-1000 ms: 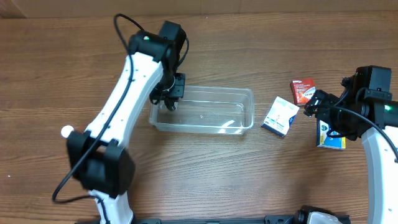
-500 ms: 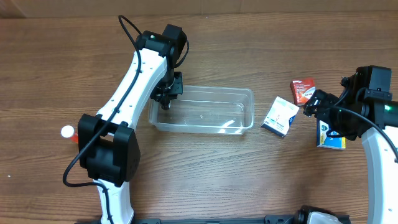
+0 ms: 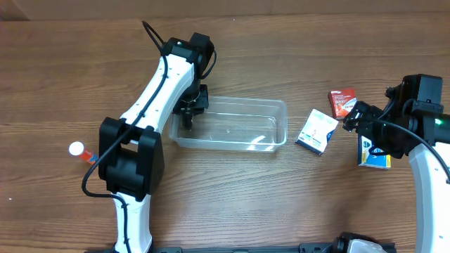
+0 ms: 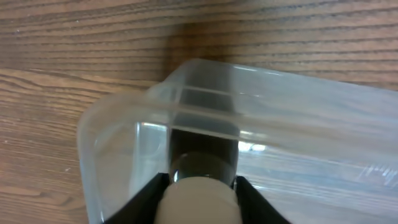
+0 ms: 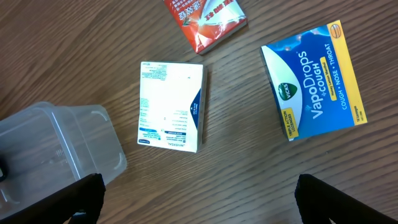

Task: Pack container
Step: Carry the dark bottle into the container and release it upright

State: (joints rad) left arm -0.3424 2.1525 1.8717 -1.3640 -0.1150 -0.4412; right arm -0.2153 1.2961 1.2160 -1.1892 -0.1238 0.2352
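Your container (image 3: 246, 101) sits mid-table, lengthwise across. Your left gripper (image 3: 188, 117) is down at its left end, pinching a pale rounded object (image 4: 198, 186). Your right gripper (image 3: 355, 117) hovers with fingers spread wide above the white box (image 3: 317, 131), red packet (image 3: 342, 102) and blue cough-drop box (image 5: 314, 81).

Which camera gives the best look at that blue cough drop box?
The right wrist view: the blue cough drop box lies fully visible, its label readable. Overhead, the right arm partly covers it. The left wrist view misses it.
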